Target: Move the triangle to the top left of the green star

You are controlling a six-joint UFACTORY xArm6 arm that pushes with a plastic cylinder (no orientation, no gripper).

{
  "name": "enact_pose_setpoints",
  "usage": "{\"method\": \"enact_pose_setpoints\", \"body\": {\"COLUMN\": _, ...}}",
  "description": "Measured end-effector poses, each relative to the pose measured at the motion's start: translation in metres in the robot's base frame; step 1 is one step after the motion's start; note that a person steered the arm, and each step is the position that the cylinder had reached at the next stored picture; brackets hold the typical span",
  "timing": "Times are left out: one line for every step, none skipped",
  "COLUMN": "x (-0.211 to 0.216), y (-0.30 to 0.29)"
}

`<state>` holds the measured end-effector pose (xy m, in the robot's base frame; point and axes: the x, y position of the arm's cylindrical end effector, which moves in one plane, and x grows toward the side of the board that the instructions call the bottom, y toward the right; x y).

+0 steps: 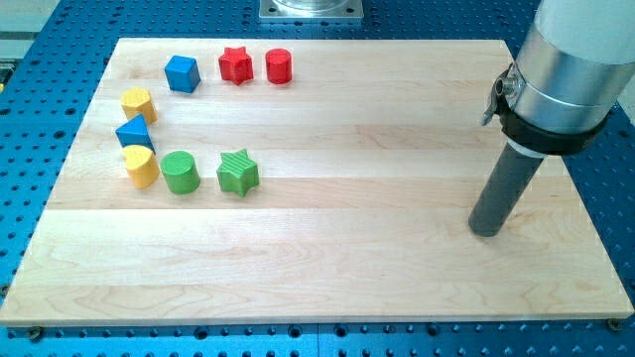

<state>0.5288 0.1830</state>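
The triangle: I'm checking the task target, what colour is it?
Blue. The triangle shows in the camera view, between two yellow blocks at the view's left.

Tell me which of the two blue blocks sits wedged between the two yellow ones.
The blue triangle, at the view's left edge: one yellow block just above it, the yellow heart just below. The blue cube sits apart, nearer the view's top.

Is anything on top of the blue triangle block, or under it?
Nothing sits on the blue triangle block; its top face is bare. It rests on the wooden board, between two yellow blocks. The board directly beneath is covered. My tip is far toward the view's right.
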Motion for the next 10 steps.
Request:
{"method": "enact_pose_setpoints", "body": {"x": 0.000, "y": 0.000}}
{"method": "enact_pose_setpoints", "body": {"x": 0.001, "y": 0.000}}
{"method": "enact_pose_setpoints", "body": {"x": 0.001, "y": 0.000}}
{"method": "enact_pose_setpoints", "body": {"x": 0.001, "y": -0.003}}
{"method": "enact_pose_setpoints", "body": {"x": 0.007, "y": -0.028}}
{"method": "enact_pose_setpoints", "body": {"x": 0.010, "y": -0.046}}
{"method": "enact_pose_setpoints", "body": {"x": 0.020, "y": -0.047}}
{"method": "enact_pose_setpoints", "body": {"x": 0.031, "y": -0.047}}
{"method": "enact_pose_setpoints", "body": {"x": 0.035, "y": -0.052}}
{"method": "enact_pose_setpoints", "body": {"x": 0.040, "y": -0.148}}
